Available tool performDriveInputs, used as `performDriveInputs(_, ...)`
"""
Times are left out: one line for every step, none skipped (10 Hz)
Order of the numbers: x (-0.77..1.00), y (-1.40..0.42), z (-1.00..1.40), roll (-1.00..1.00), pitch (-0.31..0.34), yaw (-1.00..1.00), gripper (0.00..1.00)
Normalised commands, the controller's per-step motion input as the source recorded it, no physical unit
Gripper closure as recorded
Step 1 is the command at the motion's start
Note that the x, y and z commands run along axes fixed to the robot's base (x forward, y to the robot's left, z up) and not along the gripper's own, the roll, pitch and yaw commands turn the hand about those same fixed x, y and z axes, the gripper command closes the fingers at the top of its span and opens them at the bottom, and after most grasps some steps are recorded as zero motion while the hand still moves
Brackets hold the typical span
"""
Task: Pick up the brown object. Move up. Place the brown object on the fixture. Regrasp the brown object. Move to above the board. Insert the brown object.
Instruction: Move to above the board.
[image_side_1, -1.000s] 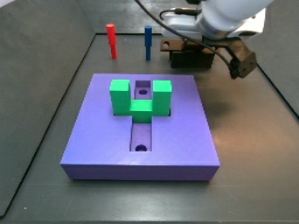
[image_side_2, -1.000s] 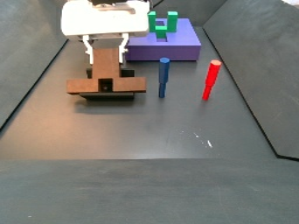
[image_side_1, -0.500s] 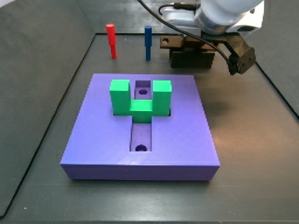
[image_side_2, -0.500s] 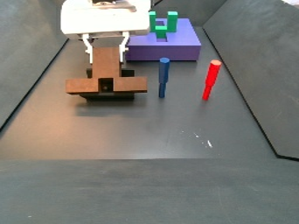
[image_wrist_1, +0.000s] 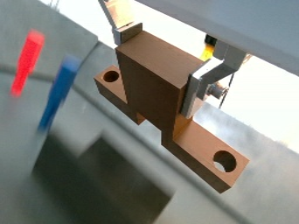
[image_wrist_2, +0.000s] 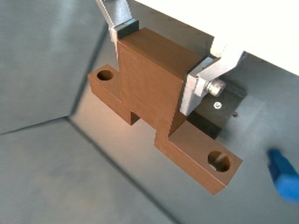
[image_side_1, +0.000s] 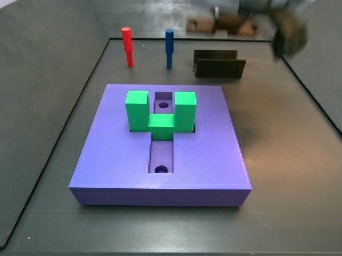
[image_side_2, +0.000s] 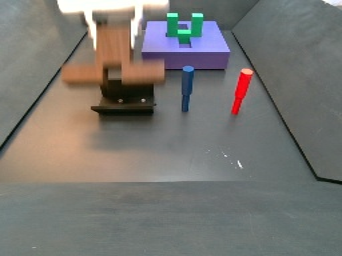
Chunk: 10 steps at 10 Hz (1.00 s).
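The gripper (image_wrist_1: 163, 57) is shut on the upright block of the brown object (image_wrist_1: 158, 79), whose crossbar has a round hole near each end; both wrist views show this (image_wrist_2: 146, 87). In a side view the gripper (image_side_2: 114, 20) is motion-blurred and holds the brown object (image_side_2: 114, 60) just above the fixture (image_side_2: 127, 102). In a side view the fixture (image_side_1: 218, 65) stands bare behind the purple board (image_side_1: 167, 140), and the gripper (image_side_1: 247, 15) is a blur at the upper edge.
A green U-shaped block (image_side_1: 160, 110) sits on the board over its groove. A red peg (image_side_1: 127, 45) and a blue peg (image_side_1: 170, 47) stand upright beyond the board, beside the fixture. Dark walls bound the floor.
The gripper has risen quickly with the brown object, lifting it off the fixture. The fixture, board and pegs have not moved.
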Motion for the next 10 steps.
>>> performDriveInputs(-0.01,0.01,1.40,-0.05,0.038,0.03,1.00)
performDriveInputs(0.00,0.00,1.40,-0.02,0.050,0.03,1.00)
performDriveInputs(0.01,-0.01,1.40,0.00,0.054,0.03,1.00)
performDriveInputs(0.02,0.00,0.93,-0.02,0.064,0.02,1.00)
performDriveInputs(0.03,0.00,0.51,-0.01,0.055,0.03,1.00)
performDriveInputs(0.04,0.00,0.32,0.01,0.057,0.04,1.00)
performDriveInputs(0.05,-0.01,0.18,0.00,0.064,0.03,1.00)
performDriveInputs(-0.91,-1.40,0.24,-1.00,0.052,0.03,1.00)
performDriveInputs(-0.93,-1.40,0.25,-1.00,0.032,0.03,1.00)
performDriveInputs(-1.00,-1.40,0.24,-1.00,0.014,0.04,1.00)
